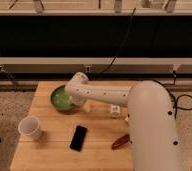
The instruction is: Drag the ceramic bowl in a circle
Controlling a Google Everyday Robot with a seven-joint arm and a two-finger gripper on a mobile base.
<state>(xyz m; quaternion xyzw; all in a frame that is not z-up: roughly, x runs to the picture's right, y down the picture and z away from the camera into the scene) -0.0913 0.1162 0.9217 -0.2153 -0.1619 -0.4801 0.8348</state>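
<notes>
The ceramic bowl [59, 97] is a round, shallow, glossy green bowl on the far left part of the wooden table [49, 152]. My white arm reaches across the table from the right. My gripper [78, 99] is at the bowl's right rim, and the wrist hides it from view. Part of the bowl's right side is hidden behind the arm.
A white paper cup [30, 128] stands near the table's left front. A black phone [79, 137] lies in the middle front. A reddish-brown object [120, 141] lies front right, next to my arm's base. Small pale items [114, 110] sit under the arm. A dark wall and cables run behind.
</notes>
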